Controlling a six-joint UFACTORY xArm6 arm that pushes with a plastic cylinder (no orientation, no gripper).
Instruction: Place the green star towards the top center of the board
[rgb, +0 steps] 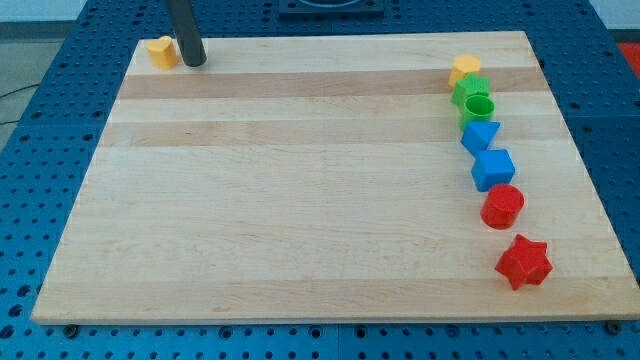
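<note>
My tip (195, 62) (a bare rod, no fingers) sits beside the yellow block (160, 51), far from the green star (469, 91)

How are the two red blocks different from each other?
The red star block has points; the red round block is a smooth cylinder. The star lies nearer the view's bottom, last in the column at the view's right, the cylinder just above it. They stand apart. Both share the same red and sit far from my tip.

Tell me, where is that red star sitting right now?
The red star lies near the view's bottom right corner of the board, at the lower end of the column of blocks, just below the red cylinder.
</note>
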